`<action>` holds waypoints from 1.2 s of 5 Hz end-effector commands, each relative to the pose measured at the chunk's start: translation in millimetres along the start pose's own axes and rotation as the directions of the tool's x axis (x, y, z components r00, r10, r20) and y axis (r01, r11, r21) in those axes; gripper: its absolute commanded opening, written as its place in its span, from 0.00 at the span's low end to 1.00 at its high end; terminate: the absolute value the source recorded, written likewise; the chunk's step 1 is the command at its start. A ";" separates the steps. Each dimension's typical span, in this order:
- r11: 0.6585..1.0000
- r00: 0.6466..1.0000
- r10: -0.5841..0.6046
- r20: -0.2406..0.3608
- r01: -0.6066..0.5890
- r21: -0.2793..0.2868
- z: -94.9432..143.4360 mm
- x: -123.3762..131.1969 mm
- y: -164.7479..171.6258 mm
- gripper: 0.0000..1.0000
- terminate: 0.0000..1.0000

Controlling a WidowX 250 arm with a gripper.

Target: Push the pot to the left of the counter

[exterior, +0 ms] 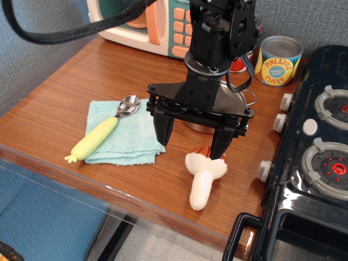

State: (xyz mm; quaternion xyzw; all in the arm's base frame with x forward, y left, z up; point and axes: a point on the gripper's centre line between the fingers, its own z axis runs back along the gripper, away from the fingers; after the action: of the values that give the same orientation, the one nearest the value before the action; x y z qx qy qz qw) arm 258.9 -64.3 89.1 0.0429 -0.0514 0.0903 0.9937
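The shiny steel pot (232, 102) sits on the brown wood counter (54, 114), right of centre. The arm hides most of it; part of its rim and one wire loop handle show on the right. My black gripper (190, 148) hangs just in front of the pot. Its two fingers are spread wide and point down well above the countertop. Nothing is between them. The right fingertip overlaps in view the cap of a toy mushroom.
A teal cloth (122, 138) with a yellow-handled spoon (103, 133) lies left of the gripper. A white toy mushroom (204, 182) lies in front. A pineapple can (277, 61) stands at the back right, a toy microwave (147, 24) at the back, and a dark toy stove (315, 157) at the right.
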 end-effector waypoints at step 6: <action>0.994 0.995 -0.101 -0.007 0.101 -0.036 -44.9 115.1 -40.9 1.00 0.00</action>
State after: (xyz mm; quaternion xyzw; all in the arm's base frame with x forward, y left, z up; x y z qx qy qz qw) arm 375.7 -80.7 35.5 0.0350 -0.0197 0.0365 0.9985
